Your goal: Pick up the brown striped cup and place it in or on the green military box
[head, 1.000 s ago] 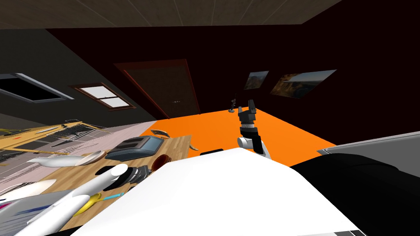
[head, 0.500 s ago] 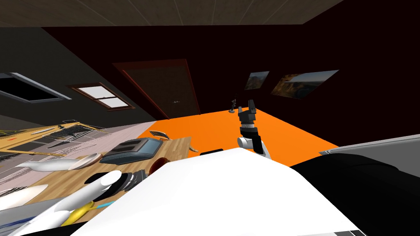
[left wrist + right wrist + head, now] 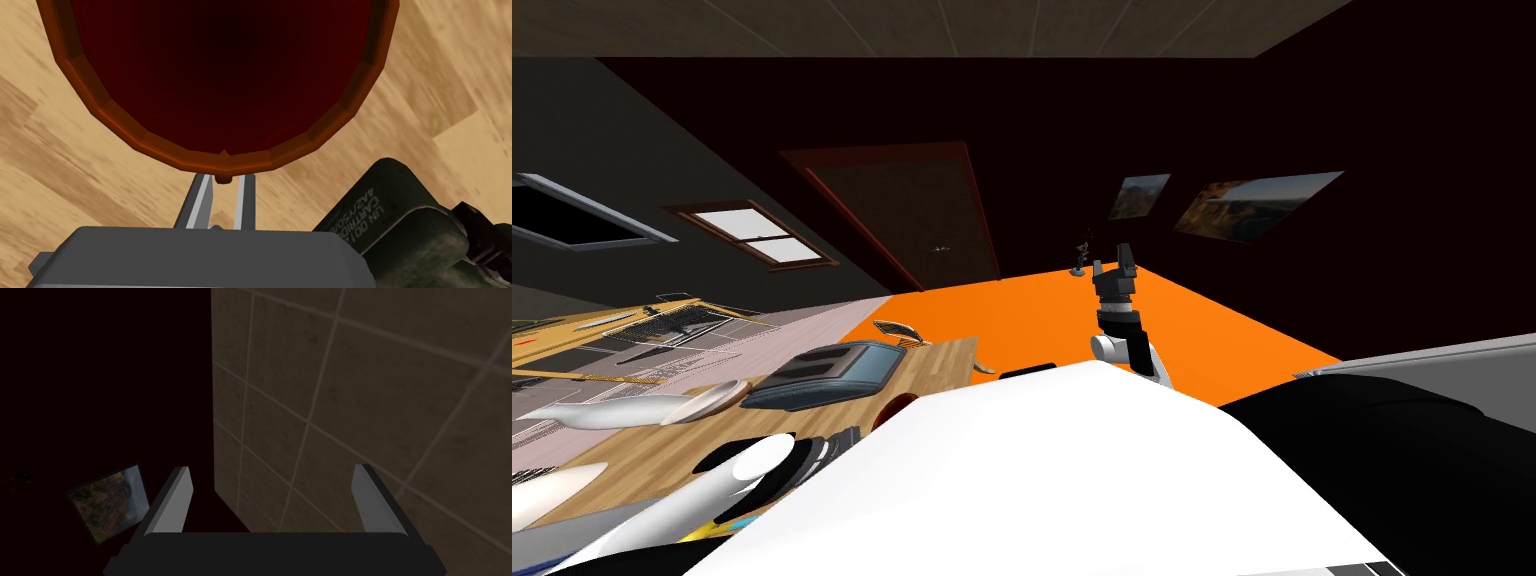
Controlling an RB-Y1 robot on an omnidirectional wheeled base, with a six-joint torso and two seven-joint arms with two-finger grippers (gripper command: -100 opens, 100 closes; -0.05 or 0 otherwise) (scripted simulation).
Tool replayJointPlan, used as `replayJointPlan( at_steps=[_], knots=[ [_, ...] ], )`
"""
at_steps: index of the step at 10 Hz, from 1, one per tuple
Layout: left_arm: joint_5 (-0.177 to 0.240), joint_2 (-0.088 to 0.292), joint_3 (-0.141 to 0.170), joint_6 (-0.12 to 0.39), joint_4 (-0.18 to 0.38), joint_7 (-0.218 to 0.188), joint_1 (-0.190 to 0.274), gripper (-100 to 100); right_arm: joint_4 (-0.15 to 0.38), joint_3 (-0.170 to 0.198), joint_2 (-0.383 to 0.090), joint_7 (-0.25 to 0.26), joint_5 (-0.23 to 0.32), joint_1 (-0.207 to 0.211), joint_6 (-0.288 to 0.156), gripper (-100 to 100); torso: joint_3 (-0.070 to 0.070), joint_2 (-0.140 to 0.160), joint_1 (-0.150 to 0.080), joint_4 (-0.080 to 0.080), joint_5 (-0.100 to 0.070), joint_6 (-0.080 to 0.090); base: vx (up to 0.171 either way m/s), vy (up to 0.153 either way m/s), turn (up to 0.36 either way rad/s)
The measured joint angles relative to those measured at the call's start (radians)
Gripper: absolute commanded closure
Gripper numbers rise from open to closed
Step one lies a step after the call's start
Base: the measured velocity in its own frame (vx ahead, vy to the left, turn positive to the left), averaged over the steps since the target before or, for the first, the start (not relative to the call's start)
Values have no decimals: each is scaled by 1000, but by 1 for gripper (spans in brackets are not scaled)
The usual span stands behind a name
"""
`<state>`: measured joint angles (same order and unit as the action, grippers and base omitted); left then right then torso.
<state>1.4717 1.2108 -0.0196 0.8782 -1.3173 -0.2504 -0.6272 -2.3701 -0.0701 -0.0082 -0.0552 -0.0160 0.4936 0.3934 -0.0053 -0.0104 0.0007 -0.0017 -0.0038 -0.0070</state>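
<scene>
The left tool (image 3: 223, 187) pinches the handle of the brown cup (image 3: 225, 75), probably light, stiff and slippery, beside the green box (image 3: 400, 225), while the right tool (image 3: 272, 470) stands wide.

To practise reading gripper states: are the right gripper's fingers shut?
No, the right gripper stands wide open, its two fingers far apart with nothing between them.

Pale stencilled "UN 001…" and "CARTRIDG…", upside down, on the dark green box (image 3: 411, 231).

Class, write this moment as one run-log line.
left claw: shut on cup handle | green box: near cup, on wooden table | right claw: open, raised
</scene>
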Motion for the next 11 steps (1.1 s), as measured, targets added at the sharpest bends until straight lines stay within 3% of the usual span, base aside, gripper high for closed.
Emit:
replayJointPlan(
  at_steps=[5,6,7,11],
  knots=[
    [62,37,-9,-55,-77,-12,-119,100,0,0,0,0,0,0,0,0,0,1,-1,0,-1,-1,45,5,-2],
    [62,36,-10,-56,-78,-12,-121,0,0,0,0,0,0,0,0,0,1,2,-2,0,-2,0,0,0,0],
    [62,36,-10,-56,-78,-12,-121,100,0,0,0,0,0,0,0,0,1,3,-2,0,-2,0,-29,-36,-36],
    [104,65,-34,-33,-6,8,-84,100,0,0,0,0,0,0,0,0,4,9,-5,1,-3,-2,-59,-42,-23]
  ],
)
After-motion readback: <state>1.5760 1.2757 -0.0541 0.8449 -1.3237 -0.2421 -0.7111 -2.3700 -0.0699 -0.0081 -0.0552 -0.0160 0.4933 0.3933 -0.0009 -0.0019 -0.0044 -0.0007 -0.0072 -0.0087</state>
